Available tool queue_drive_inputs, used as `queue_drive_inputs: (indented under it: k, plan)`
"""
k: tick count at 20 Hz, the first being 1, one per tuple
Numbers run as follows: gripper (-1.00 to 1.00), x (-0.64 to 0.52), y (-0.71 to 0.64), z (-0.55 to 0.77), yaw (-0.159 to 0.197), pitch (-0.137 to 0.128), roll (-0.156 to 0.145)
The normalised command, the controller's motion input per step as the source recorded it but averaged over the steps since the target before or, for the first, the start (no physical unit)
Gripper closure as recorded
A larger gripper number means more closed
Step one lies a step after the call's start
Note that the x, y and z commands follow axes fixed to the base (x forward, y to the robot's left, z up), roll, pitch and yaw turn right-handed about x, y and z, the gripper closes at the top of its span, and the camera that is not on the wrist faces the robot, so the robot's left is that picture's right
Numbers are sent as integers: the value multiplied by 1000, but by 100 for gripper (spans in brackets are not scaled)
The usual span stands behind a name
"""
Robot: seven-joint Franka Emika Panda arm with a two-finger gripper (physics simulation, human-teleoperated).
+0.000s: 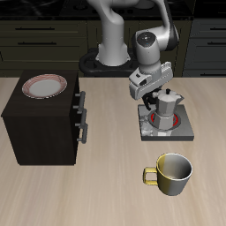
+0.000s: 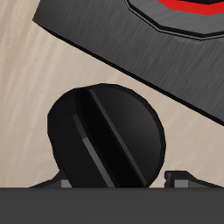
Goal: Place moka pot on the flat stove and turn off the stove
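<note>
A: Where is your moka pot [image 1: 168,103]?

B: It stands upright on the flat stove [image 1: 183,132], over the red coil.

A: And your gripper [image 1: 146,112]?

B: It hangs low at the stove's edge, right above the black knob [image 2: 106,136], which fills the wrist view. Fingertips barely show; you cannot tell how wide the fingers stand. The yellow mug [image 1: 173,173] sits nearer the table's front edge.

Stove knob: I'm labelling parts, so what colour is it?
Black, with a raised ridge across its face; the stove knob shows best in the wrist view.
</note>
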Motion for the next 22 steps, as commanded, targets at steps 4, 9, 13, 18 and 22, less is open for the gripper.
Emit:
queue_drive_inputs:
  k: [4,9,13,18,22]
  plan:
    - [100,-72,47,136,-33,14,66]
    - [100,-12,71,178,-91,18,54]
    - [100,-17,-35,119,-55,33,37]
    - [100,151,34,147,-91,4,2]
    - [100,310,47,212,-151,15,-16]
